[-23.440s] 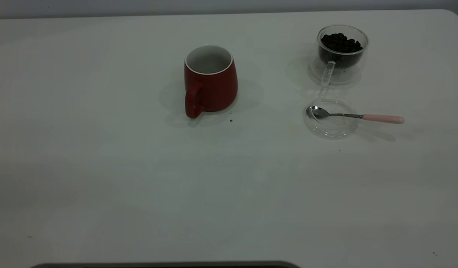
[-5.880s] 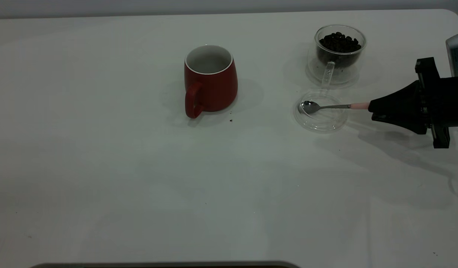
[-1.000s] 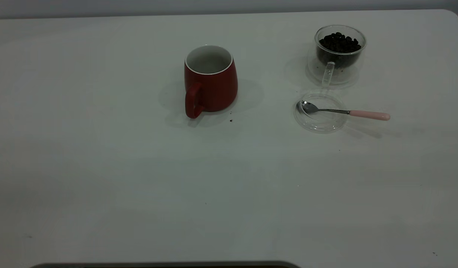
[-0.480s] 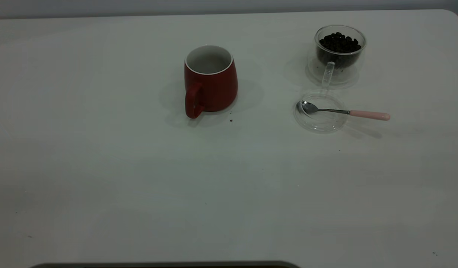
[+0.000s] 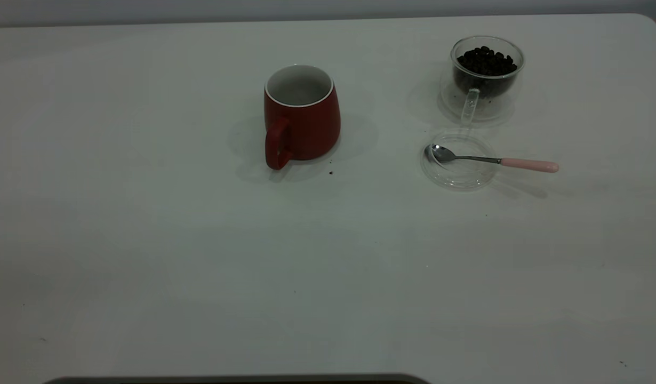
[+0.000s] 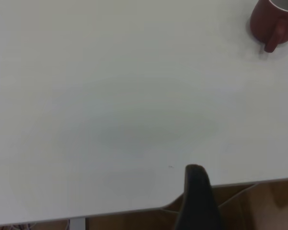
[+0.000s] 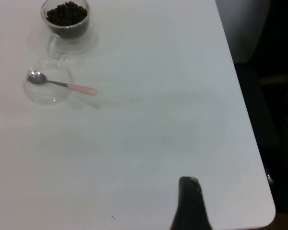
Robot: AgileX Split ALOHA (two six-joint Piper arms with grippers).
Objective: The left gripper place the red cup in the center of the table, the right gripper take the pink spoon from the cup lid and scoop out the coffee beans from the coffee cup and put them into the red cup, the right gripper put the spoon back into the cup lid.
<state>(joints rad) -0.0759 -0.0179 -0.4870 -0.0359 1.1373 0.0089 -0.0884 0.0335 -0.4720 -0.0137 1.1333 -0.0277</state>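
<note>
Nothing has moved in the last second; my right gripper, which had the spoon by its handle about six seconds ago, has pulled back to the table edge, well away; I cannot tell how its jaws stand. The spoon lies with its bowl in the lid, handle jutting off; beans fill the glass cup; the red cup stands mid-table, seemingly empty. Left gripper is parked at its edge, jaws likewise unclear. I judge the sequence finished.
</note>
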